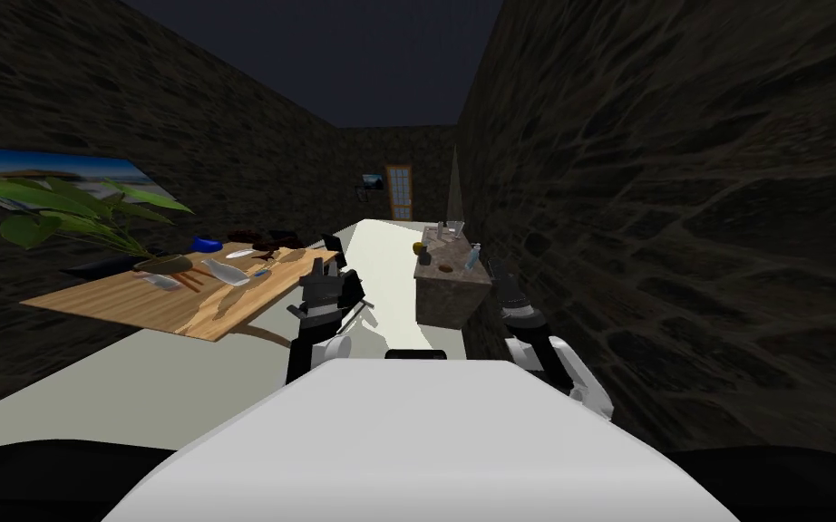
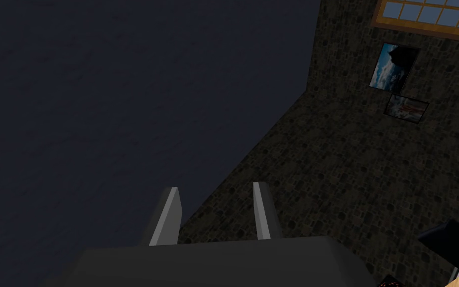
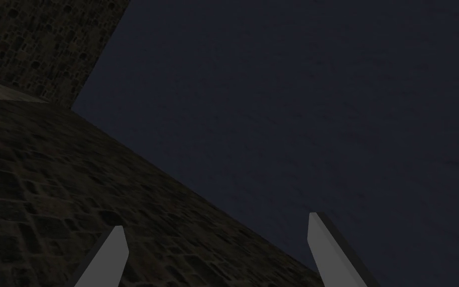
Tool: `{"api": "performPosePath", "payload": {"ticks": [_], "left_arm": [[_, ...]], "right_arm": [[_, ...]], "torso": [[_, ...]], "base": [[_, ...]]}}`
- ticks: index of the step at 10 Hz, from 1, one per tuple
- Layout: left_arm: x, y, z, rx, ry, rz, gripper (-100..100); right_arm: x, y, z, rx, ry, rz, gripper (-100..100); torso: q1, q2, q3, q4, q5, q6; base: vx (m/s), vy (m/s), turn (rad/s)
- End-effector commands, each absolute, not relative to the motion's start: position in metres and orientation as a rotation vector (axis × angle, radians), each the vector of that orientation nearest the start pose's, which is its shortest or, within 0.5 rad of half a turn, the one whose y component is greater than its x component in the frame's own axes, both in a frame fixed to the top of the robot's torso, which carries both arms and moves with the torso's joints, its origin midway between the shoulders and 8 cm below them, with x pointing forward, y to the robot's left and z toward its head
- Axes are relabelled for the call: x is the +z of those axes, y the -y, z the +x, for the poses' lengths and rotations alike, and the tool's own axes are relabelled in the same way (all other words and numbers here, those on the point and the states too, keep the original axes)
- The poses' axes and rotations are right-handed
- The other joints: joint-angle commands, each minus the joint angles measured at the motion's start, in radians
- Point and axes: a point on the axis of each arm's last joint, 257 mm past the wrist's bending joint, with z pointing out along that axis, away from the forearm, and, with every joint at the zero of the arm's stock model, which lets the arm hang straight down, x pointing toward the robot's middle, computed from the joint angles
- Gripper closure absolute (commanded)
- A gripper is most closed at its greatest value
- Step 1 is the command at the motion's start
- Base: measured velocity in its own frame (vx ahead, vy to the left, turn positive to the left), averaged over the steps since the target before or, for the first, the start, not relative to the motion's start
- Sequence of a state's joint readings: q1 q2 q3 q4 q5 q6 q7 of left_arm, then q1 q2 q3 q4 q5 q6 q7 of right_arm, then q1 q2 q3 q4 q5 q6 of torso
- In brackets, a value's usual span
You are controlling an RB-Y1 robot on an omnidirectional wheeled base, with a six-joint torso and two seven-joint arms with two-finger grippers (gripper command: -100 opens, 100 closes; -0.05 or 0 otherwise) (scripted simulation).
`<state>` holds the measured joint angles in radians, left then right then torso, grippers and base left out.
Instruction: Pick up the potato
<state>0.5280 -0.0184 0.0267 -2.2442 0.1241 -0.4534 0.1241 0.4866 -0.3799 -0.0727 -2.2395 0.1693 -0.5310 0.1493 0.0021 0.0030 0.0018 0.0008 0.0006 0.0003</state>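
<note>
The potato (image 1: 444, 268) is seen as a small brown oval lying on the stone-topped surface (image 1: 443, 306), in the front half of its top. Its long axis appears to be laid across the top, roughly along the front edge. Its ends cannot be told apart.

A clear bottle (image 1: 471, 257) is set just beside it toward the right edge. A yellowish round thing (image 1: 418, 246) is placed at the left rim, farther back. Pale small things (image 1: 444, 232) are clustered at the far end, too small to be named.

A wooden surface (image 1: 180, 304) carrying a leafy plant (image 1: 63, 213) and a blue bowl (image 1: 207, 244) is found well to the left of the stone-topped one.

The left jaws are held left of its front and are parted by a narrow gap, gripping nothing. The right jaws are held just right of its front corner and are spread wide apart.
</note>
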Motion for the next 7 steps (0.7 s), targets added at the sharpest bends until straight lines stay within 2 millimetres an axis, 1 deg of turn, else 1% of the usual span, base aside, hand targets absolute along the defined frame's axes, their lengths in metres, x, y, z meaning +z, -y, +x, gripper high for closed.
{"api": "performPosePath", "payload": {"ticks": [1, 2, 3, 4, 5, 6, 7], "left_arm": [[-0.01, -0.311, 0.35, -1.428, -0.541, -0.88, 0], [-0.01, -0.311, 0.35, -1.428, -0.541, -0.88, 0], [-0.01, -0.311, 0.35, -1.428, -0.541, -0.88, 0], [-0.01, -0.311, 0.35, -1.428, -0.541, -0.88, 0], [-0.01, -0.311, 0.35, -1.428, -0.541, -0.88, 0], [-0.01, -0.311, 0.35, -1.428, -0.541, -0.88, 0], [-0.01, -0.311, 0.35, -1.428, -0.541, -0.88, 0]], "right_arm": [[-0.008, 0.245, 0.358, 0.923, -1.064, 0.102, -100], [-0.024, 0.248, 0.364, 0.866, -1.118, 0.065, -100], [-0.025, 0.246, 0.364, 0.863, -1.134, 0.04, -100], [-0.041, 0.251, 0.37, 0.802, -1.187, 0.001, -100], [-0.042, 0.249, 0.369, 0.799, -1.2, -0.02, -100], [-0.058, 0.256, 0.375, 0.735, -1.254, -0.063, -100], [-0.059, 0.255, 0.375, 0.731, -1.264, -0.082, -100]], "torso": [[0.0, 0.0, 0.0, 0.0, 0.0, 0.0], [0.001, 0.0, 0.0, 0.0, 0.0, 0.0], [0.002, 0.001, 0.0, 0.0, 0.0, -0.001], [0.002, 0.0, 0.0, 0.0, 0.0, 0.0], [0.003, 0.001, 0.0, 0.0, 0.0, 0.0], [0.001, 0.0, 0.0, 0.0, 0.0, 0.0], [0.001, -0.001, 0.0, 0.0, 0.0, 0.0]], "base": [[-0.051, 0.053, 0.101], [-0.058, 0.077, 0.207], [-0.044, 0.07, 0.069], [-0.052, 0.087, 0.11], [-0.038, 0.065, 0.057], [-0.03, 0.07, 0.136], [-0.022, 0.055, 0.06]]}}
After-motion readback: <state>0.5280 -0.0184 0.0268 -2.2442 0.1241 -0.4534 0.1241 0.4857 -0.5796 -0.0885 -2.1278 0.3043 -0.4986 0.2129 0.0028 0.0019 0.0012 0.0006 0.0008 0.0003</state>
